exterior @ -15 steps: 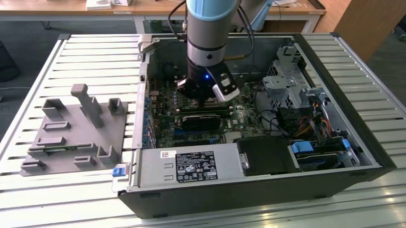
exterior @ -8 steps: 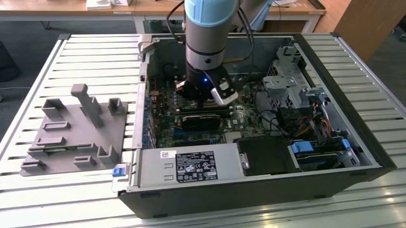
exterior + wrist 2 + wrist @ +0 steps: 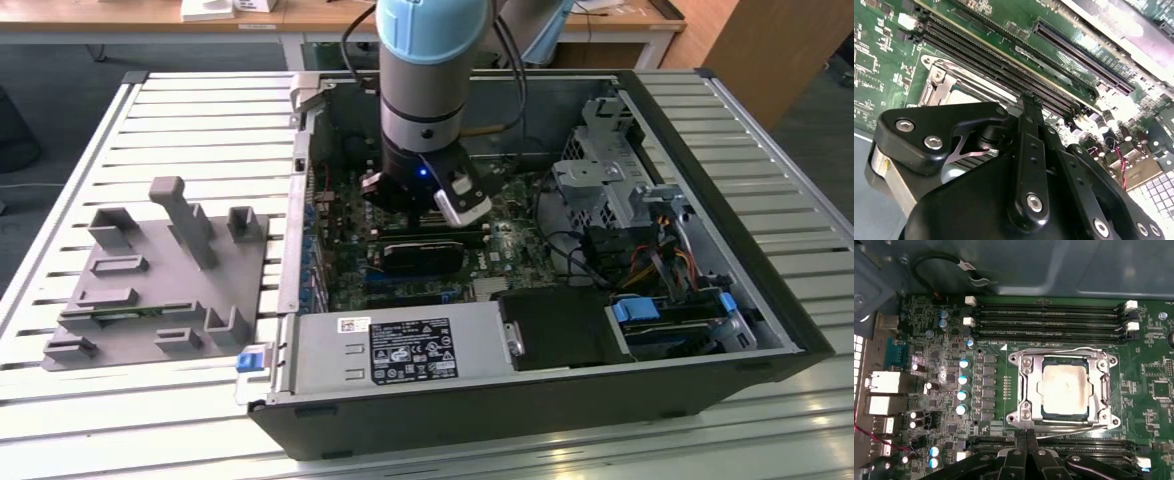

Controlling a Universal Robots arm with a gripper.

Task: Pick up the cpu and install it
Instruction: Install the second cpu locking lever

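- The robot arm (image 3: 424, 90) reaches down into an open computer case (image 3: 747, 290) lying on a slatted tabletop (image 3: 187, 110); the hand (image 3: 1026, 437) hangs low over the motherboard (image 3: 929, 340), its fingers pressed together with nothing between them.
- In the first wrist view the cpu (image 3: 1065, 391) already sits inside the socket frame (image 3: 1021, 390), silvery top up, dark rim showing; the fingertips sit just beside the frame's edge, close to a thin wire lever (image 3: 1069, 424) along that side.
- Likely risks: a push off the lever's line could scrape the board or shift the chip in its seat; pressing before the chip lies flat could bend contacts below.
- Room is tight; memory slots (image 3: 1049, 320) run along one side of the socket, another row just beside the fingertips, capacitors (image 3: 962, 385) close by, the case walls all round.
- A grey fixture plate (image 3: 154, 280) stands well apart on the tabletop, at the exterior view's left.
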